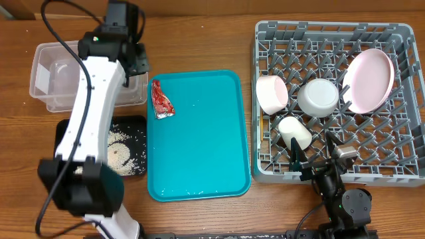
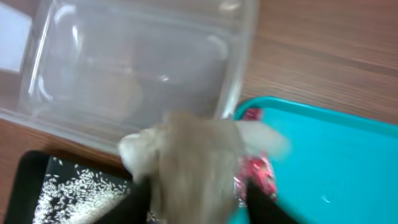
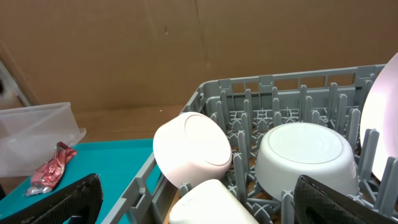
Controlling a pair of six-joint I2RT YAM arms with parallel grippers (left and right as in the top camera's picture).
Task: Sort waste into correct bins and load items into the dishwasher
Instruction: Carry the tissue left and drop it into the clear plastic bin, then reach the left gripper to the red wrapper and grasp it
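My left gripper (image 1: 138,61) hangs over the right edge of the clear tub (image 1: 46,93), partly open around something blurred and whitish. The red foil wrapper (image 1: 161,101) lies at the far left corner of the teal tray (image 1: 199,146). Rice (image 1: 119,149) lies in the black tray (image 1: 136,123). The grey dish rack (image 1: 398,153) holds the pink plate (image 1: 368,81), white bowl (image 1: 321,97), pinkish bowl (image 1: 272,93) and white cup (image 1: 295,133). My right gripper (image 1: 315,159) is open and empty at the rack's front edge, just in front of the cup (image 3: 205,202). No chopsticks show.
The teal tray lies between the two bins on the left and the rack on the right. The left arm's white links stretch over the black tray. A brown cardboard wall stands behind the table in the right wrist view.
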